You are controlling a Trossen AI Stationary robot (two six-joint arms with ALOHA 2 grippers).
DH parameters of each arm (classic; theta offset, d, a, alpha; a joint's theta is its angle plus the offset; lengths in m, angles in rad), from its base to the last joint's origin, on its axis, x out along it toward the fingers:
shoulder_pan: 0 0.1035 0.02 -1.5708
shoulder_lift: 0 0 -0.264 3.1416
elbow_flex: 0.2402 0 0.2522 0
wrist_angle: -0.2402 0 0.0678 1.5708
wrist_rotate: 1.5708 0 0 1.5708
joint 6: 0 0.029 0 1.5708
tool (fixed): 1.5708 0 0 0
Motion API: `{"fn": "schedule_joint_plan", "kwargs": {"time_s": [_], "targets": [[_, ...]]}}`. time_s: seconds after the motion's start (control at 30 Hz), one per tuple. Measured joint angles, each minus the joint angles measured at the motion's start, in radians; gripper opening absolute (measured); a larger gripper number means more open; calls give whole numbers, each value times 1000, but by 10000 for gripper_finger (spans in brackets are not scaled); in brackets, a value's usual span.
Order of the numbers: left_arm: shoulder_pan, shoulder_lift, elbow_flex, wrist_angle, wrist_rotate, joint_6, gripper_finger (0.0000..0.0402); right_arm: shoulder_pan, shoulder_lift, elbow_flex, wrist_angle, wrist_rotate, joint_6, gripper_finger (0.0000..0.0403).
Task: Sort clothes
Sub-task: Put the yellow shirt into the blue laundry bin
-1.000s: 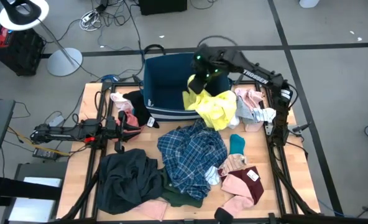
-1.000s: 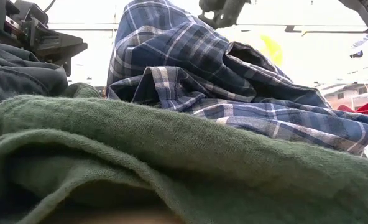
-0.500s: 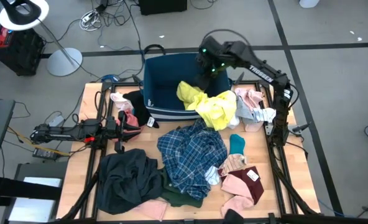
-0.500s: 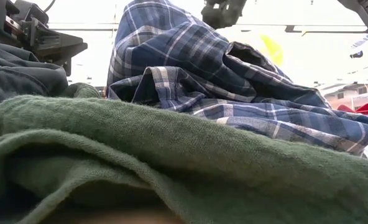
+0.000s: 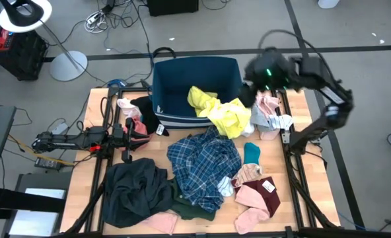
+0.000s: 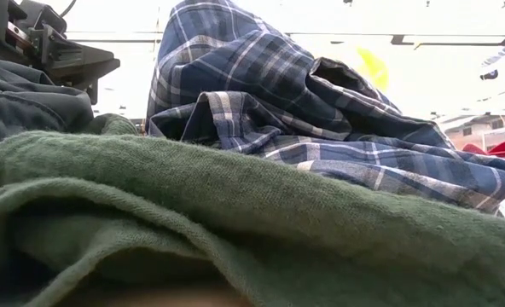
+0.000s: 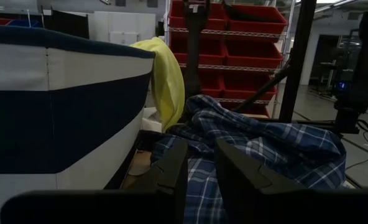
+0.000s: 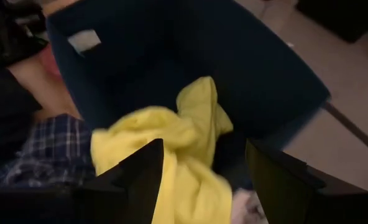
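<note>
One garment at most has reached the bin, and only partly: the yellow piece hangs over the bin's near rim, half inside, half spilling onto the table. Everything else is unsorted, I judge. The plaid shirt lies heaped mid-table, with a dark garment at the near left, a green top under the shirt's near edge, pink and maroon pieces at the near right, a teal item right of the shirt, and small pink and white things at the far right beside the bin. More small pink pieces sit left of the bin. The right gripper hovers above the bin's right side with its fingers spread wide and nothing between them, the yellow piece lying loose below. The left gripper hovers well above the table's left edge, fingers partly apart and empty, facing the bin and the shirt. The table is pale wood in a dark frame on a grey floor with dark tape lines; cables trail at the far side, a ring lamp stands far left, and red storage bins fill shelves beyond.
</note>
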Motion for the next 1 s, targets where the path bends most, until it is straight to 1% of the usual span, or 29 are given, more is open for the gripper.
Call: {"fn": "schedule_joint_plan", "kwargs": {"time_s": [0.13, 0.27, 0.37, 0.47, 0.57, 0.73, 0.8, 0.93, 1.0], "targets": [[0, 0, 0, 0, 0, 0, 85, 174, -145, -244, 8, 194, 166, 228], [0, 0, 0, 0, 0, 0, 85, 324, -256, -520, 70, 308, 338, 229], [0, 0, 0, 0, 0, 0, 85, 431, -317, -723, 151, 422, 441, 228], [0, 0, 0, 0, 0, 0, 85, 505, -345, -898, 253, 535, 493, 228], [0, 0, 0, 0, 0, 0, 85, 540, -346, -1036, 368, 605, 513, 228], [0, 0, 0, 0, 0, 0, 85, 534, -313, -1220, 597, 632, 506, 228], [0, 0, 0, 0, 0, 0, 85, 528, -300, -1270, 693, 657, 491, 228], [0, 0, 0, 0, 0, 0, 85, 518, -281, -1329, 862, 703, 401, 227], [0, 0, 0, 0, 0, 0, 85, 501, -279, -1336, 888, 711, 379, 226]]}}
